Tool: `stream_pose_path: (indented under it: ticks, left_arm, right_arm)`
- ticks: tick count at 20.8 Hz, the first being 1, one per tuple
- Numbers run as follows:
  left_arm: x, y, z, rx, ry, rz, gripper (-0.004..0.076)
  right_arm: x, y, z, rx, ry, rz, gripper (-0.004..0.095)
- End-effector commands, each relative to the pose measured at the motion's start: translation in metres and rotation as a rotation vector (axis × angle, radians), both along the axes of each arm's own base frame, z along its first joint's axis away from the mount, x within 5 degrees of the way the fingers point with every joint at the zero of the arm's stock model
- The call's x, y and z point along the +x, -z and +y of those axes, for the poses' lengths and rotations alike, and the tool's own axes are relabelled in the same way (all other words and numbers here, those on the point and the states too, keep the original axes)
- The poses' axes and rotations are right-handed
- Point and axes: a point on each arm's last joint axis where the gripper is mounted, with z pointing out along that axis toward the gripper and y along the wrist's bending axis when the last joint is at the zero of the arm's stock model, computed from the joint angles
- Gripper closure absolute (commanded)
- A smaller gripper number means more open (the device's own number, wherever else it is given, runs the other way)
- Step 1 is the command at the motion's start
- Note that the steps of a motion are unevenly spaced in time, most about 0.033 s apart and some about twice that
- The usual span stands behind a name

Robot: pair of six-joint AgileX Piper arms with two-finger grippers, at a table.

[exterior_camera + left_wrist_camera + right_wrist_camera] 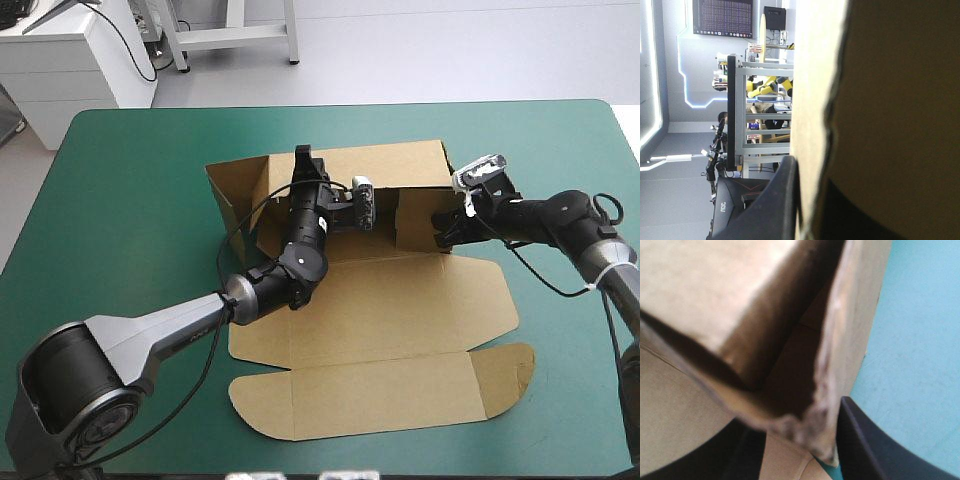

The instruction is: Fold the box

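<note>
Left hand pinches the far wall of the box, right hand is closing on its right wall; better hold both walls upright and fold slowly.

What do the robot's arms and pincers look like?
The left arm starts with a fat silver-grey tube on a round black joint, then turns black. The right arm is black with a silver-grey part too. The left pincer and right pincer each have two broad black fingers curved like fins.
</note>
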Motion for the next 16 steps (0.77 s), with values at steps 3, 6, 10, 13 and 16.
stream_pose_path:
  ticks: [3, 6, 10, 13, 16]
  left_arm:
    - [-0.004, -0.021, 0.002, -0.083, -0.004, -0.022, 0.0731]
    - [-0.005, -0.021, 0.002, -0.090, -0.002, -0.019, 0.0731]
    - [-0.004, -0.021, 0.002, -0.090, -0.006, -0.021, 0.0731]
    - [-0.004, -0.021, 0.002, -0.090, -0.006, -0.021, 0.0731]
    - [-0.004, -0.021, 0.002, -0.090, -0.006, -0.021, 0.0731]
  right_arm:
    - [0.003, -0.020, 0.019, -0.017, -0.045, -0.149, 0.0773]
    - [0.002, -0.020, 0.040, -0.058, -0.067, -0.198, 0.0794]
    - [0.005, -0.022, 0.041, -0.105, -0.041, -0.257, 0.0790]
    - [0.006, -0.023, 0.042, -0.095, -0.018, -0.263, 0.0913]
    - [0.004, -0.025, 0.042, -0.091, -0.016, -0.251, 0.0907]
